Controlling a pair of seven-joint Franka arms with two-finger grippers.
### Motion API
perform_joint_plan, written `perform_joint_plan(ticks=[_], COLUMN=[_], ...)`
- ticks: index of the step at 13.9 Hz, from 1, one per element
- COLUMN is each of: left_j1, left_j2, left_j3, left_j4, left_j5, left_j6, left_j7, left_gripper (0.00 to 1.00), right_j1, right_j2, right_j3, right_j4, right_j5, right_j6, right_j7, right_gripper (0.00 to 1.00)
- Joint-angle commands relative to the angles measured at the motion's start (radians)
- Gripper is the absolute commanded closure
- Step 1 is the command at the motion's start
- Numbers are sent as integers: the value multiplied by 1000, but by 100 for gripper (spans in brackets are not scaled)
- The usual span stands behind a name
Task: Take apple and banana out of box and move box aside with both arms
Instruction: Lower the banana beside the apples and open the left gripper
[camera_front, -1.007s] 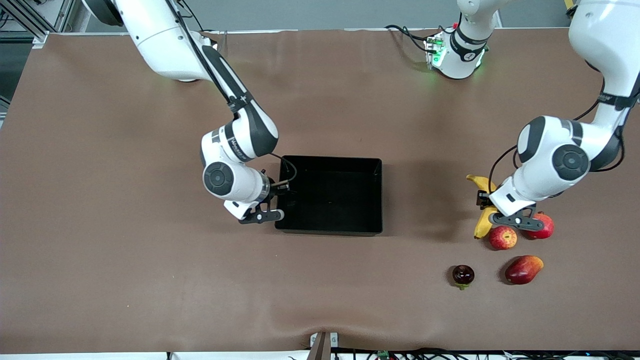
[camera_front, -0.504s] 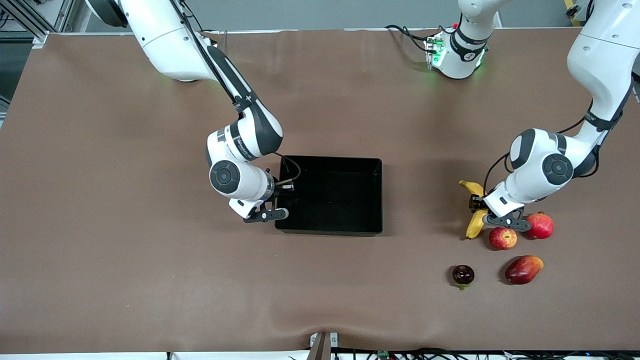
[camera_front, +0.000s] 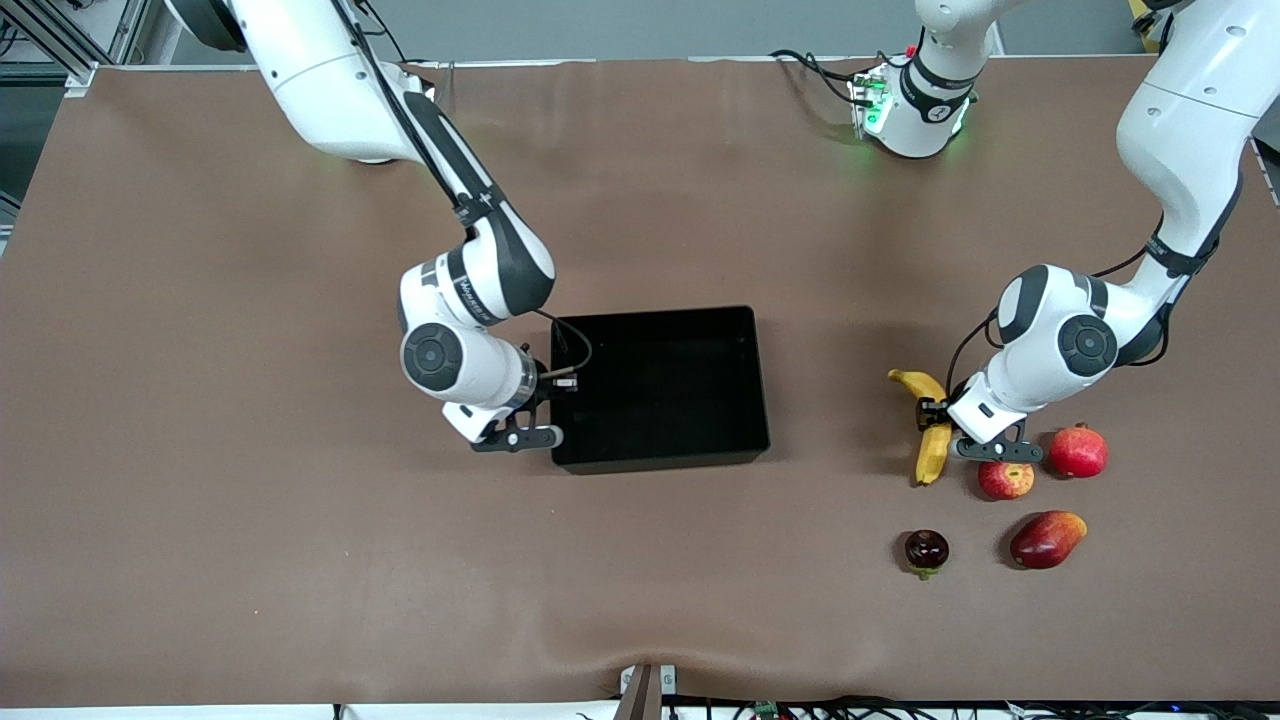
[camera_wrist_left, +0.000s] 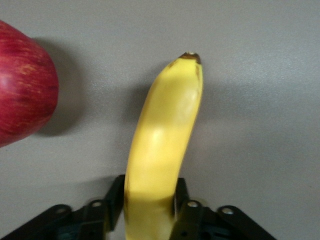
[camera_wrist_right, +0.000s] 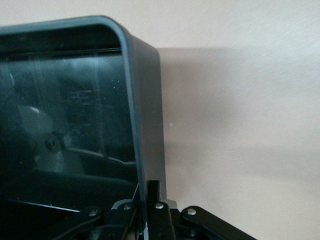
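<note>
The black box (camera_front: 660, 390) sits mid-table, slightly skewed. My right gripper (camera_front: 545, 425) is shut on the box's wall (camera_wrist_right: 145, 150) at the end toward the right arm. The yellow banana (camera_front: 930, 430) is being let go by my left gripper (camera_front: 945, 420), which is opening around its middle; in the left wrist view the banana (camera_wrist_left: 162, 140) runs out from between the fingers (camera_wrist_left: 112, 200). The red apple with yellow patches (camera_front: 1005, 479) lies on the table beside the banana, nearer the front camera than my left gripper; a red fruit shows at the edge of the left wrist view (camera_wrist_left: 22, 85).
A plain red pomegranate (camera_front: 1078, 451) lies beside the apple. An oblong red-orange mango (camera_front: 1046, 539) and a small dark purple fruit (camera_front: 926, 550) lie nearer the front camera. The brown table (camera_front: 250, 520) spreads wide around the box.
My left gripper has carried the banana toward the box, away from the pomegranate. My right gripper has shifted and turned the box slightly.
</note>
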Motion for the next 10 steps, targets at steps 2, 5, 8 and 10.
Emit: perform_joint_plan(ticks=[2,5,8,10], left_j1=[12,13,16,16], left_j2=[-33,-165,-315,-369], left_j3=[-8,-45,-92,-99], left_j4=[13,30,48,105], left_j5=[38,25,22,21], left_j6=[-4,-143,-257,-362], left_j7=[-29,-40,-103,-97], left_gripper=[0,0,0,0], right_j1=[-115,-212,-299,-355], right_j2=[-109,-149,-177,-198], right_j3=[10,10,10,10], right_j4=[-12,-14,-21,-47], right_j5=[16,2,0,0], right_j6=[-88,-189,-217,-223], right_j7=[27,18,-61,-127], right_gripper=[100,100,100,100])
